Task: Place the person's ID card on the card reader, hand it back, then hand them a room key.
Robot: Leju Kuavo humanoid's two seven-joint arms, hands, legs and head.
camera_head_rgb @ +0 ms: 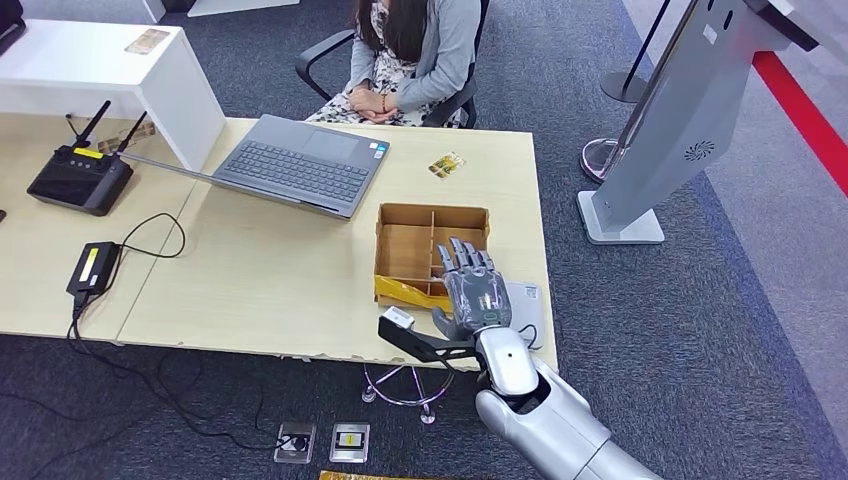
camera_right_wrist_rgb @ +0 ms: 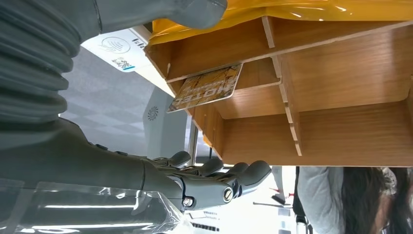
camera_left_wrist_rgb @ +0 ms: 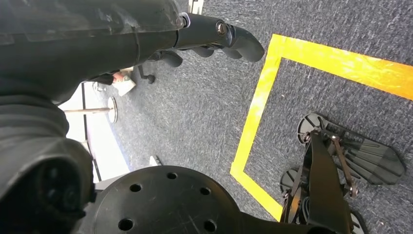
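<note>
My right hand (camera_head_rgb: 473,288) hovers open over the near right part of a wooden divided box (camera_head_rgb: 405,250), fingers spread and holding nothing. The right wrist view looks into the box (camera_right_wrist_rgb: 341,122), where a yellow card printed "MOTEL" (camera_right_wrist_rgb: 207,87) lies in one compartment, between the thumb (camera_right_wrist_rgb: 195,9) and the fingers (camera_right_wrist_rgb: 219,180). A white card reader (camera_head_rgb: 527,303) lies just right of the hand, and its contactless symbol (camera_right_wrist_rgb: 116,48) is visible. Another small yellowish card (camera_head_rgb: 447,165) lies on the table near the seated person (camera_head_rgb: 400,50). My left hand (camera_left_wrist_rgb: 214,36) hangs over the carpet, holding nothing.
An open laptop (camera_head_rgb: 300,160) sits left of the box. A black router (camera_head_rgb: 80,178) and a power adapter (camera_head_rgb: 92,265) lie at the far left. Yellow film (camera_head_rgb: 405,292) drapes the box's near edge. A grey kiosk stand (camera_head_rgb: 650,150) is right of the table.
</note>
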